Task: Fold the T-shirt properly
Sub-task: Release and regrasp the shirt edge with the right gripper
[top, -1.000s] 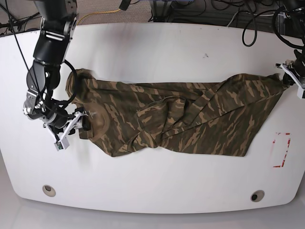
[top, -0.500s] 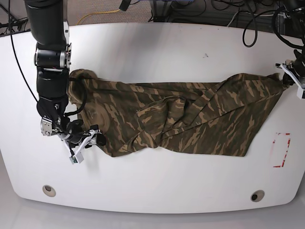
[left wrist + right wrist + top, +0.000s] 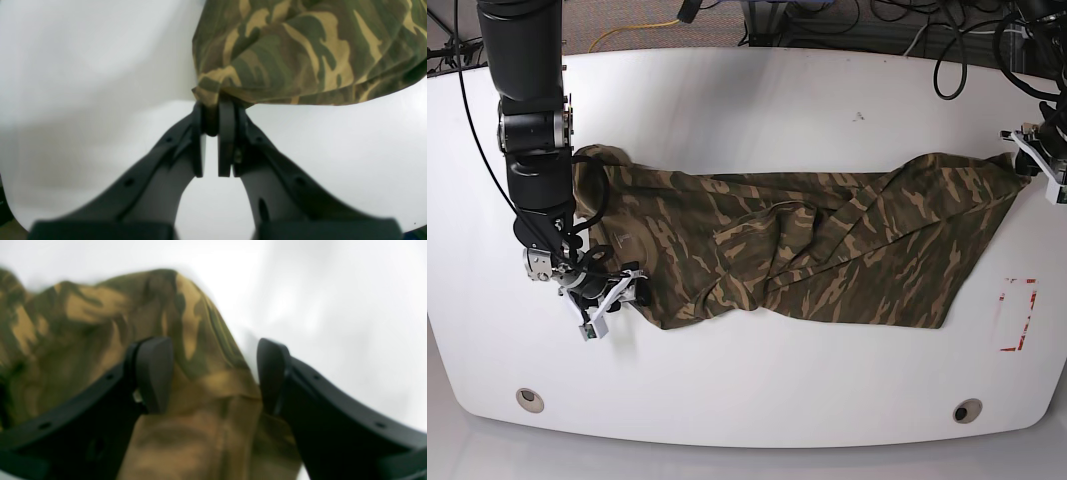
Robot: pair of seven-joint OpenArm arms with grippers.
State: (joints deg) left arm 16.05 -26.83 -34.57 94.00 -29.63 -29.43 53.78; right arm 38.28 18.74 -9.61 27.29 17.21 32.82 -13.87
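The camouflage T-shirt [image 3: 807, 250] lies crumpled and stretched sideways across the white table [image 3: 757, 110]. At the shirt's far right corner, my left gripper [image 3: 1030, 160] is shut on the cloth. The left wrist view shows that gripper [image 3: 210, 111] pinching the hem of the T-shirt [image 3: 300, 50] well above the table. My right gripper [image 3: 617, 293] sits at the shirt's front left corner. In the right wrist view this gripper [image 3: 213, 373] is open, and an edge of the T-shirt [image 3: 83, 323] runs between its fingers [image 3: 155, 373].
A red-outlined rectangle [image 3: 1017, 313] is marked on the table at the right, near the edge. Two round holes [image 3: 528, 398] [image 3: 967, 410] sit near the front edge. Cables [image 3: 907, 20] hang behind the table's back edge.
My right gripper has moved down along the shirt's left edge to its front left corner and stayed open. The left gripper still holds the right corner in the same place.
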